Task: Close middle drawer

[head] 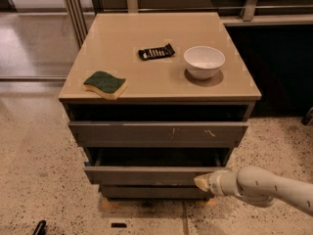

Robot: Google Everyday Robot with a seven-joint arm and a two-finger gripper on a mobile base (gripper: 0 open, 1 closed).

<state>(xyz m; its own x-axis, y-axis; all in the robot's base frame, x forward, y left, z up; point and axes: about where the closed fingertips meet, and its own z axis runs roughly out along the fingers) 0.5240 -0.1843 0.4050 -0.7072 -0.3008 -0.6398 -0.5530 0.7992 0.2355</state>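
The middle drawer (146, 174) is a wide grey drawer with a plain front, still sticking out a little from the cabinet, with a dark gap above it. My gripper (203, 181) comes in from the lower right on a white arm. Its pale tip rests against the right end of the drawer front. The top drawer front (156, 131), with pale scratch marks, sits above. The lower drawer front (151, 192) sits below, further back.
On the tan cabinet top (146, 38) lie a green and yellow sponge (105, 84), a black packet (156, 52) and a white bowl (204, 61). Speckled floor surrounds the cabinet. A glass door frame stands at the back left, a dark counter at the right.
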